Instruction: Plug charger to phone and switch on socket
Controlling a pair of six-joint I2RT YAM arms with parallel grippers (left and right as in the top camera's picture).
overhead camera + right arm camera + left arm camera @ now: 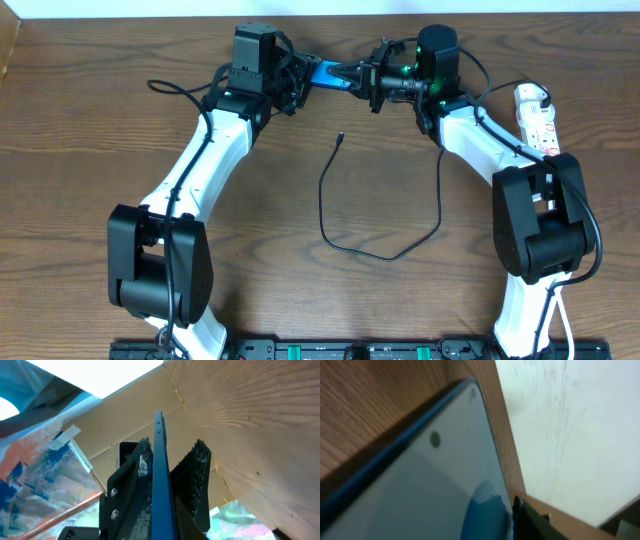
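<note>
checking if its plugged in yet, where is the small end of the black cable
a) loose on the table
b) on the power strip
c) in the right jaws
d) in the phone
a: the cable lies on the table and its tip rests free on the wood, well apart from the phone.

Phone [420, 495] fills view, blue screen tilted above wooden table [370, 400].
</note>
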